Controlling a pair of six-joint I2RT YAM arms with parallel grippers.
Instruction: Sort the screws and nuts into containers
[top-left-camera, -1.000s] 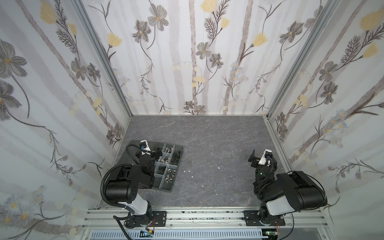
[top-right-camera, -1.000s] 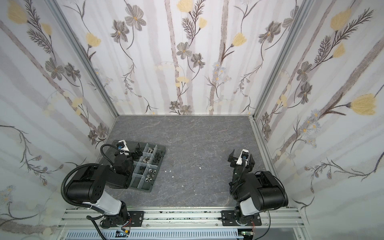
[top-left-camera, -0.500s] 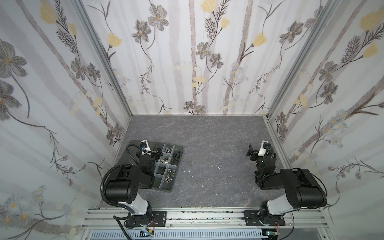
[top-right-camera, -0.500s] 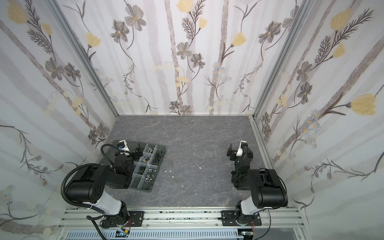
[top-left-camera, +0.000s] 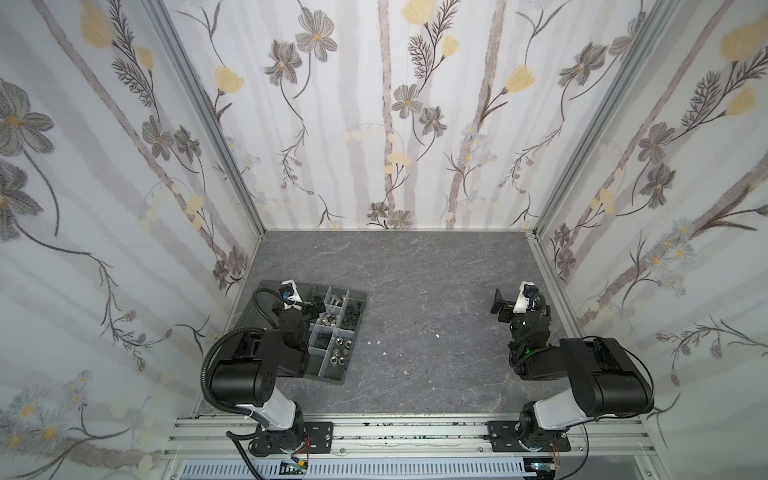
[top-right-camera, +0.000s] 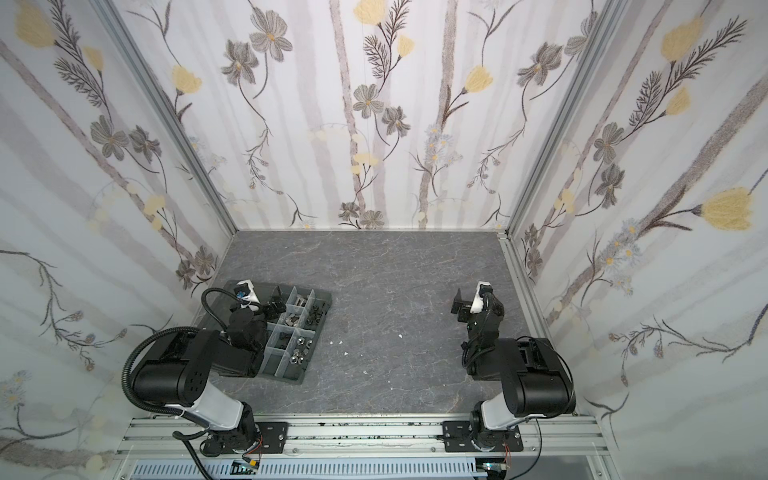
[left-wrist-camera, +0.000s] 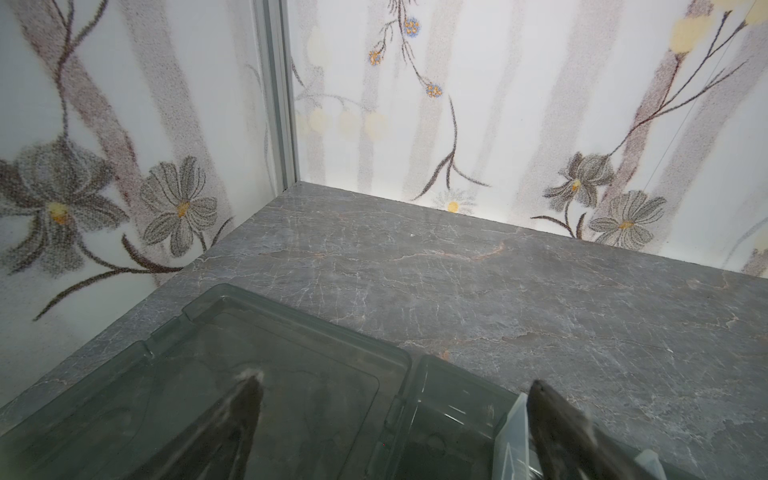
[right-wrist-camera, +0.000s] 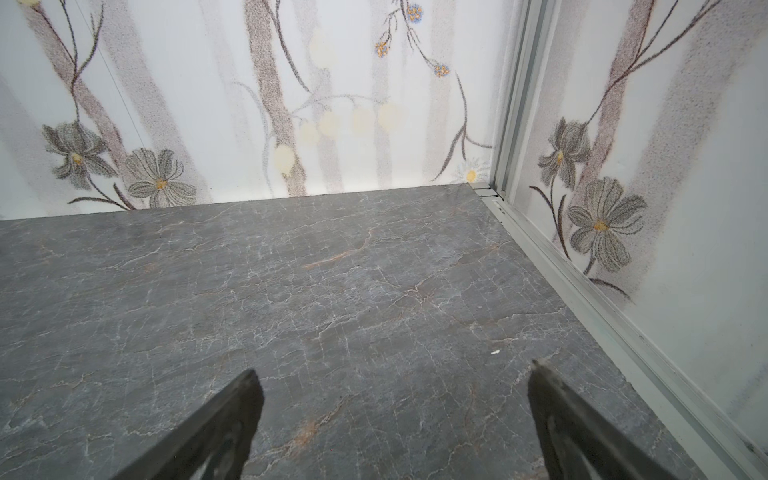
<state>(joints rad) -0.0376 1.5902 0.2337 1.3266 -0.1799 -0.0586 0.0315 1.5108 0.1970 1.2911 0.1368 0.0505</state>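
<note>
**A:** The screws (top-left-camera: 336, 300) and nuts (top-left-camera: 340, 353) lie in the organiser tray's (top-left-camera: 330, 377) compartments. Any worries?

**B:** The left end effector (left-wrist-camera: 395, 384), jaws apart and empty, hangs over the tray. A careless dip could strike a divider (left-wrist-camera: 509, 432) and mix them. The right end effector (right-wrist-camera: 395, 374), also apart, hovers over bare surface (right-wrist-camera: 332, 291).

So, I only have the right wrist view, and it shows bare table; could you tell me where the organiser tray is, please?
Observer: The organiser tray lies on the left of the table, far across from the right gripper.
Operator: Thank you. Is the left gripper near it?
Observer: Yes, the left gripper is open above the tray's far end.
Operator: Is any hardware loose on the table?
Observer: I see none in the top views; only small white flecks lie between the arms.
</note>
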